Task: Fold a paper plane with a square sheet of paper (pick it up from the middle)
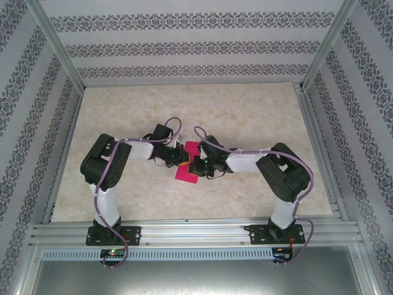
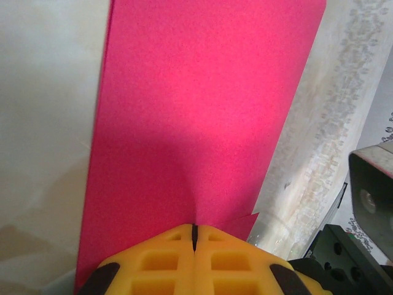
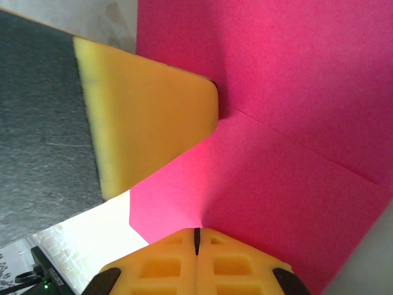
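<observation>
The magenta sheet of paper (image 1: 187,165) is over the middle of the marbled bench (image 1: 245,117), between the two arms. In the right wrist view a crease runs across it. The left fingers (image 2: 184,238) are pressed fully together, pinching one edge. The right fingers (image 3: 185,241) are likewise clamped tight on another edge, just beside the left ones.

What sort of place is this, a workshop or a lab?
Probably a small robot test booth: left arm and right arm bolted to an aluminium rail, a marble-look tabletop, patterned panels walling it in.
</observation>
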